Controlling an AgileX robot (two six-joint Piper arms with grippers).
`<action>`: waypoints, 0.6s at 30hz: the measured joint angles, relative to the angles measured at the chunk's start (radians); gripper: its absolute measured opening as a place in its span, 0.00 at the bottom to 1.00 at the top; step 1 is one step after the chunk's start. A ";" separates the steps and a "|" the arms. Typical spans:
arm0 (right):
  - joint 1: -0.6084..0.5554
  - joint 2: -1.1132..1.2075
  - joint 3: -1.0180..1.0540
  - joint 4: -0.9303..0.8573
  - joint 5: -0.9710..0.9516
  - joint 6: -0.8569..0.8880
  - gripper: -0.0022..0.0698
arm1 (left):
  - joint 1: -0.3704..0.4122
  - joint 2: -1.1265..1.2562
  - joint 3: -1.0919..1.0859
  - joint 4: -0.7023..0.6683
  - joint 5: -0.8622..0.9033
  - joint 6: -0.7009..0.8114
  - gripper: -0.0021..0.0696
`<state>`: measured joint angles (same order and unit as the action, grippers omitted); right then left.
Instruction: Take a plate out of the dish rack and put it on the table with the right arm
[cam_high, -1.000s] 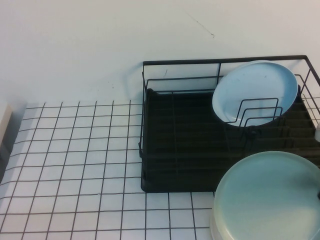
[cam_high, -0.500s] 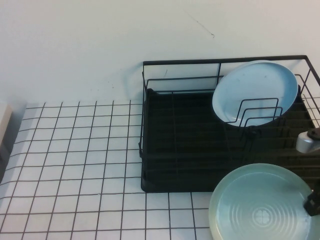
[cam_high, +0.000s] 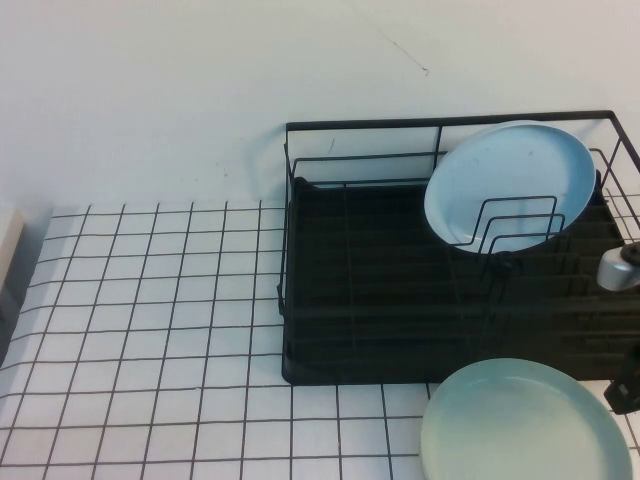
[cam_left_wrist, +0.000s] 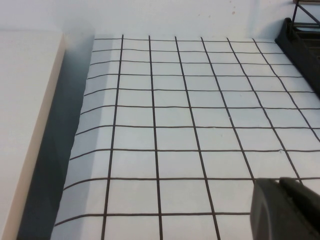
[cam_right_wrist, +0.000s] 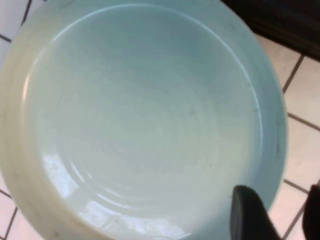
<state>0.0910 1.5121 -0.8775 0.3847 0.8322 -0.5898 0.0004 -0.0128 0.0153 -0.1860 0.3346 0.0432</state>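
The pale mint-green plate (cam_high: 525, 425) lies on the table (cam_high: 150, 330) just in front of the dish rack (cam_high: 350, 300), at the near right. My right gripper (cam_high: 620, 392) is at the plate's right edge. In the right wrist view its fingers (cam_right_wrist: 250, 217) straddle the plate's rim (cam_right_wrist: 272, 150), one inside and one outside, open and apart. My left gripper (cam_left_wrist: 280, 182) shows only in the left wrist view. It is shut and empty above the tiled table (cam_left_wrist: 175, 125), far left of the rack.
A light blue plate (cam_high: 510, 180) stands upright in the rack's wire loops at the back right. A cream block (cam_left_wrist: 25, 125) lies along the table's left edge. The rack's corner (cam_left_wrist: 300, 40) shows in the left wrist view.
The mint-green plate has come down onto the table and looks smaller and flatter. My right gripper moved down with it. The left arm has not moved.
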 joint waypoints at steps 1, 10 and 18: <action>0.000 -0.009 0.000 0.000 0.000 0.000 0.36 | 0.000 0.000 0.000 0.000 0.000 0.000 0.02; 0.000 -0.229 0.000 -0.012 0.000 -0.029 0.12 | 0.000 0.000 0.000 0.000 0.000 0.000 0.02; 0.000 -0.519 0.024 -0.087 -0.081 -0.048 0.04 | 0.000 0.000 0.000 0.000 0.000 -0.002 0.02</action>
<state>0.0910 0.9926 -0.8536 0.2977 0.7511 -0.6375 0.0004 -0.0128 0.0153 -0.1860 0.3346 0.0410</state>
